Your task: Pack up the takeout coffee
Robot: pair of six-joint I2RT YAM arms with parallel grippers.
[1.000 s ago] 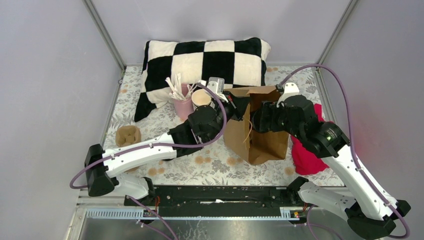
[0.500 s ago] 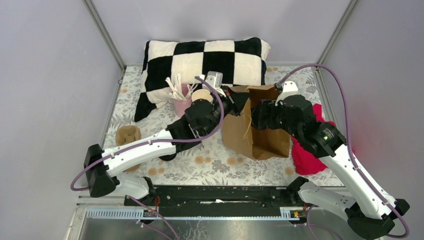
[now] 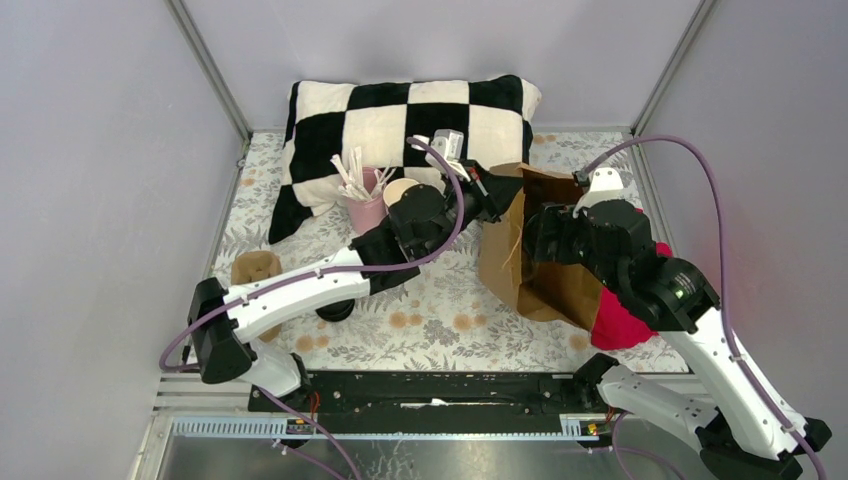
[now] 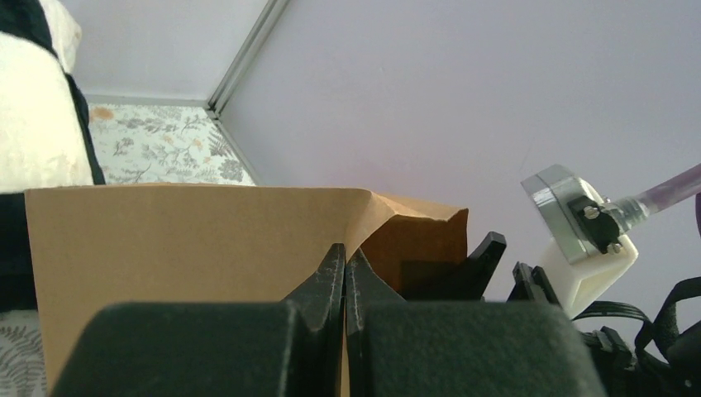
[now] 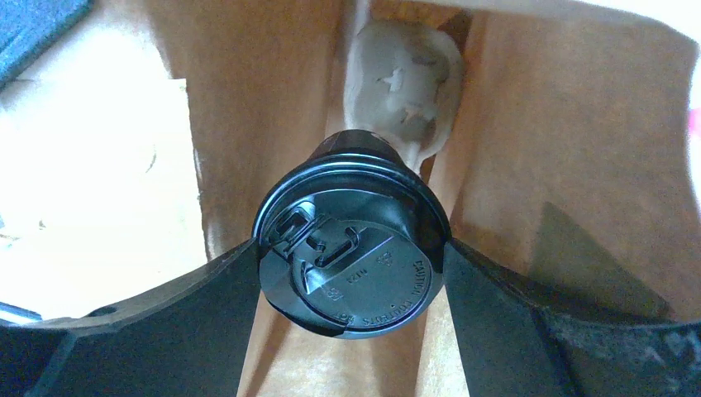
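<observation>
One takeout coffee [image 5: 351,256] in right jaws, inside one bag [image 3: 505,265]; left jaws shut on rim.

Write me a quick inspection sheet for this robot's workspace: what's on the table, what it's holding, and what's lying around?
Surface: a floral cloth covers the table.
Job's things: takeout coffee, lid on, inside the brown paper bag.
Clutter: checkered pillow, pink cup of sticks, stacked lidless cups, pulp cup carrier, red cloth.
Grippers: left fingers pinched shut on the bag's rim; right fingers grip the coffee on either side of its lid.
Cables: purple cables loop off both arms; no snag seen.
Surroundings: plain lilac walls, metal corner posts.
</observation>
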